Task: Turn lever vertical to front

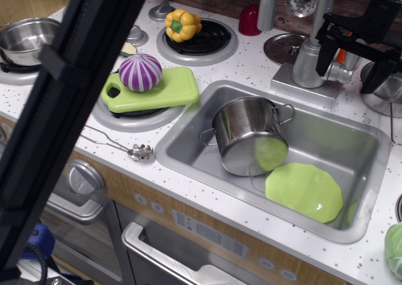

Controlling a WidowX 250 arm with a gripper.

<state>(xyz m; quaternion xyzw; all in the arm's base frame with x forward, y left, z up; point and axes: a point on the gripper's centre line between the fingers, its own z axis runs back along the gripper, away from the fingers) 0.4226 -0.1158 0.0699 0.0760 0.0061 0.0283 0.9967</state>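
The faucet's thick silver base [307, 64] stands on a grey block behind the sink. The lever [340, 73] is a short silver stub sticking out to the right of that base. My black gripper [350, 65] comes in from the upper right and is open. Its left finger [325, 54] hangs just right of the faucet base and its right finger [375, 76] is further right, so the lever lies between them. I cannot tell whether either finger touches it. The faucet spout rises out of the top of the frame.
The steel sink [188, 131] holds a tilted steel pot [246, 134] and a green plate [304, 191]. A green cutting board [173, 87] carries a purple-striped vegetable [140, 72]. A yellow pepper [183, 25], a red cup [249, 20], a lid [284, 48] and a spoon [139, 151] lie around. A black bar [69, 90] blocks the left.
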